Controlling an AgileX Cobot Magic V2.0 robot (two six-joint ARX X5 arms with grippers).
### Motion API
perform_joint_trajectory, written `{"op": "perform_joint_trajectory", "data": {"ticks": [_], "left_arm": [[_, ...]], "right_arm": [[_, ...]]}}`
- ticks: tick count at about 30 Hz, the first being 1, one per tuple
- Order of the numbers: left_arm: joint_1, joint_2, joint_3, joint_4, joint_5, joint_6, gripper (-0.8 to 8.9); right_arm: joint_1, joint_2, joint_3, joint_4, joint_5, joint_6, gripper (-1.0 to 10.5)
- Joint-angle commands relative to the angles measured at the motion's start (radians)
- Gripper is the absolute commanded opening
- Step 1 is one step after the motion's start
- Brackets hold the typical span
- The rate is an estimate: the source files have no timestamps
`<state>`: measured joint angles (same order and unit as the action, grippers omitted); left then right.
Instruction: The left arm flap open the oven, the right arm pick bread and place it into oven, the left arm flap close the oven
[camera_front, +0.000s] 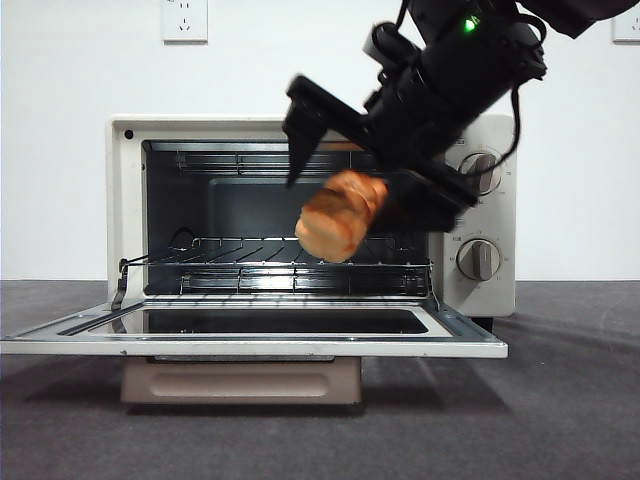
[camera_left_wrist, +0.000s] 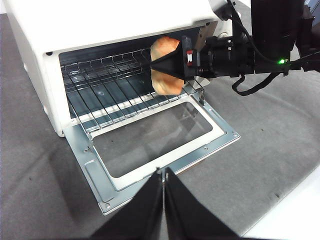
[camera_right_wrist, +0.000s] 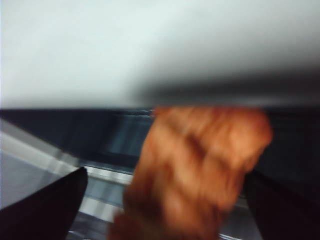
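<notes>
A cream-white oven (camera_front: 480, 215) stands on a dark grey table (camera_front: 560, 400), its glass-windowed door (camera_front: 250, 335) dropped flat open toward the camera. The front view shows the right gripper (camera_front: 345, 205) reaching in from the upper right, its jaws wide open around the bread (camera_front: 340, 215), which is at the oven mouth, over the wire rack (camera_front: 290, 250). This level view alone shows the two beige knobs (camera_front: 480, 258) on the right panel and a wall socket (camera_front: 185, 18) above.

The left wrist view looks down from outside. It shows the shiny metal door frame with screws, the thin chromed bars of the rack, and the bread at the right part of the opening. The left gripper (camera_left_wrist: 163, 185) hovers in front of the door edge, well apart from the bread, its two black wedge jaws pressed together and holding nothing.

The right wrist view is blurred: an orange-brown ridged loaf fills the middle between two black jaws, with the dark oven cavity behind.

The bread is golden-orange, lumpy and rounded.
</notes>
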<state>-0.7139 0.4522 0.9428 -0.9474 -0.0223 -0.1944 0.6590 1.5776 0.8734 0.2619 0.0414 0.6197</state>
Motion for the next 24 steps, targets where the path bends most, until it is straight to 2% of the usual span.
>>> {"op": "perform_joint_trajectory", "data": {"ticks": [1,8,12,17,21,24], "left_arm": [[-0.006,0.002,0.018,0.003,-0.002,-0.001,0.1],[-0.006,0.002,0.018,-0.005,-0.002,0.003,0.1],[-0.006,0.003,0.018,-0.002,-0.005,0.02,0.1],[-0.006,0.029,0.017,-0.003,-0.035,0.022,0.1],[-0.005,0.096,0.017,-0.003,-0.035,0.038,0.1],[0.003,0.166,0.017,0.003,-0.035,0.045,0.09]], "right_arm": [[-0.001,0.016,0.019,-0.018,0.012,0.002,5.3],[0.0,0.004,0.019,-0.004,0.01,0.002,5.3],[0.0,-0.049,0.019,-0.05,0.007,0.003,5.3],[0.02,-0.217,0.019,-0.264,-0.045,0.014,5.3],[0.041,-0.367,0.019,-0.443,-0.115,-0.05,5.2],[0.049,-0.495,0.019,-0.6,-0.129,-0.105,5.0]]}}
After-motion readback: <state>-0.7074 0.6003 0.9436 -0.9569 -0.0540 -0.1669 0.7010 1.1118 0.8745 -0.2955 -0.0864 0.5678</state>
